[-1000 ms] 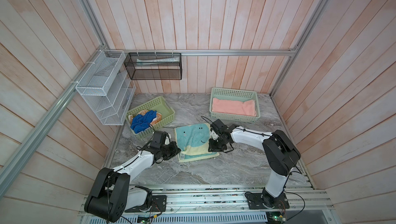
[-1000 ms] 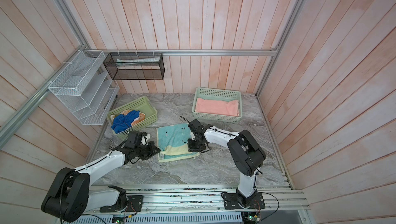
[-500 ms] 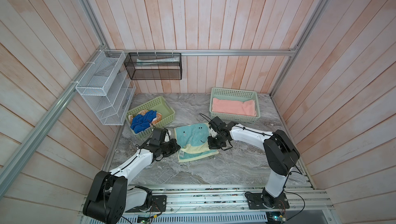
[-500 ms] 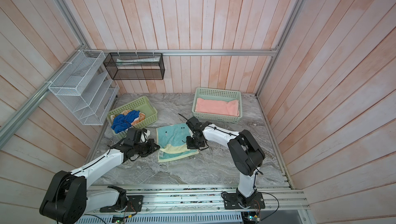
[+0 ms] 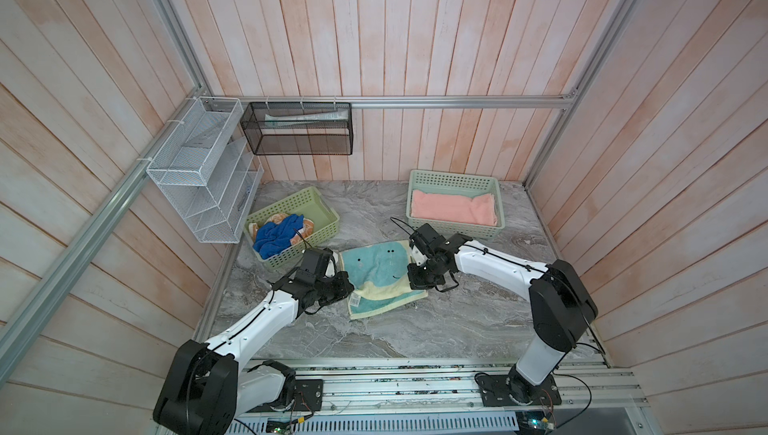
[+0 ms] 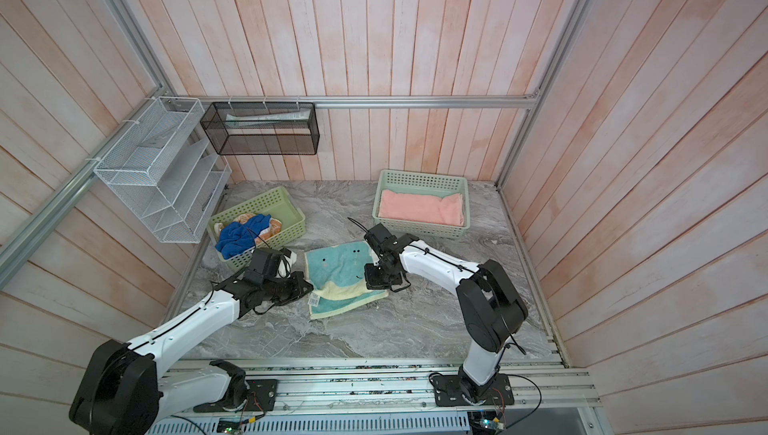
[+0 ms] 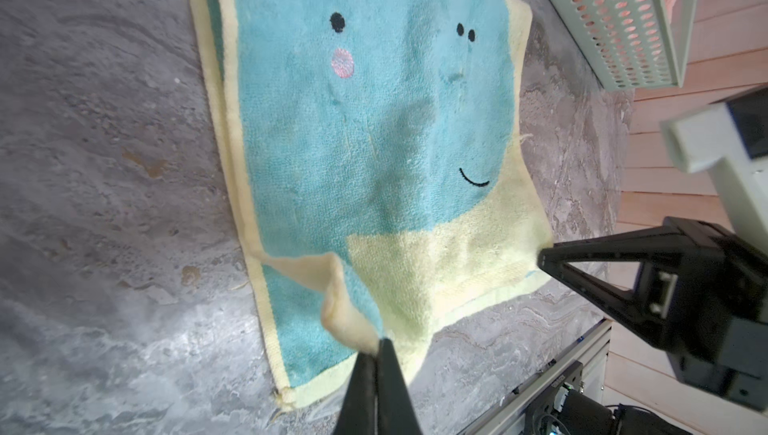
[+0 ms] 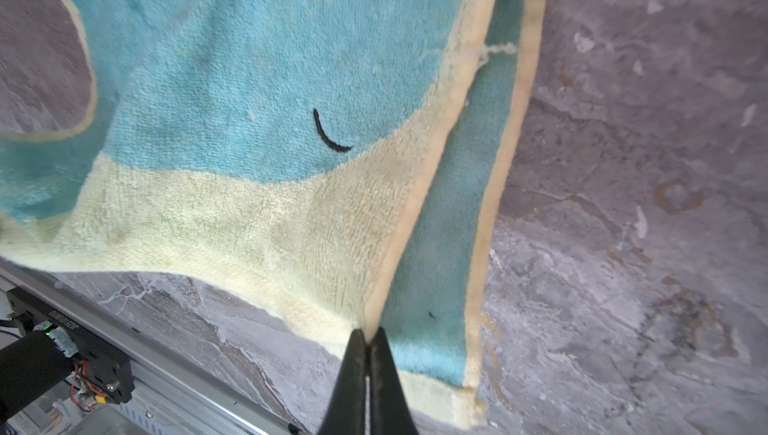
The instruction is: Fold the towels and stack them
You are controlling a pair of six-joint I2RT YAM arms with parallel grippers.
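Note:
The pale yellow towel with the teal whale face [image 5: 380,273] [image 6: 338,273] lies folded on the marble table. My left gripper [image 5: 347,283] [image 7: 380,343] is shut on its left near corner, which is lifted off the lower layer. My right gripper [image 5: 415,283] [image 8: 368,335] is shut on the top layer's right near edge, also raised. A salmon-pink towel [image 5: 453,208] lies folded in the right green basket [image 5: 453,177]. A blue towel [image 5: 274,235] sits crumpled on an orange one [image 5: 278,218] in the left green basket [image 5: 318,204].
A white wire rack [image 5: 199,171] hangs on the left wall, and a black mesh shelf [image 5: 297,133] on the back wall. Along the table's front edge runs an aluminium rail [image 5: 395,374]. The towel's white tag [image 5: 354,299] lies beside my left gripper.
My right gripper has shut on the whale towel's right edge. The left gripper kept its grip and moved slightly to the right with the corner.

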